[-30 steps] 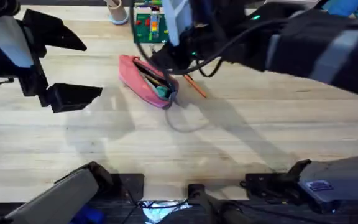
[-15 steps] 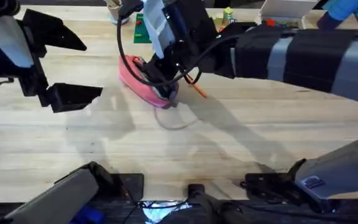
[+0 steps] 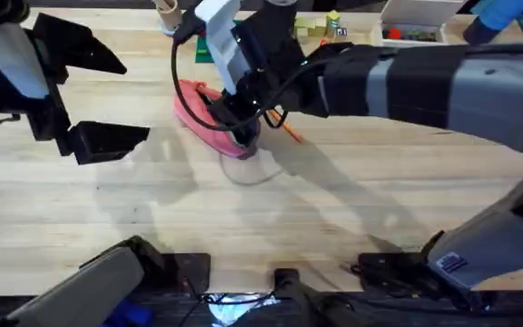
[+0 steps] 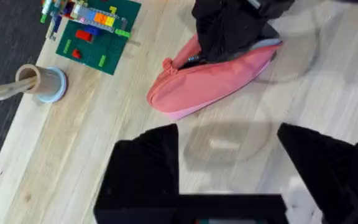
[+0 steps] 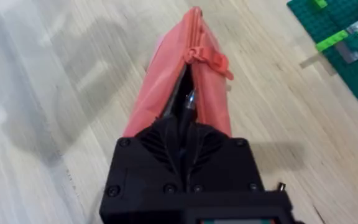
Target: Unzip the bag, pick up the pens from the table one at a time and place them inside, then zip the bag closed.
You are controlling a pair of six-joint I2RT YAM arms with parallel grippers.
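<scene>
The pink bag (image 3: 198, 111) lies on the table (image 3: 152, 200) at the back middle, its zipper partly open. My right gripper (image 3: 235, 120) is down at the bag's open near end, shut on the dark pen (image 5: 188, 104), whose tip pokes into the opening of the bag (image 5: 166, 74). The orange pen (image 3: 290, 131) lies on the wood just right of the bag. Far to the left, my left gripper (image 3: 93, 95) hovers open with nothing in it; its view shows the bag (image 4: 210, 84) with the right gripper (image 4: 232, 31) over it.
A green brick plate (image 3: 214, 41) with coloured bricks sits behind the bag, and a small cup (image 4: 45, 84) holding a wooden piece stands to its left. Boxes (image 3: 411, 23) line the back right edge. The right arm spans the table's right half.
My right gripper has moved left and come down onto the bag's open end with the dark pen. The bag, orange pen and left arm have stayed put.
</scene>
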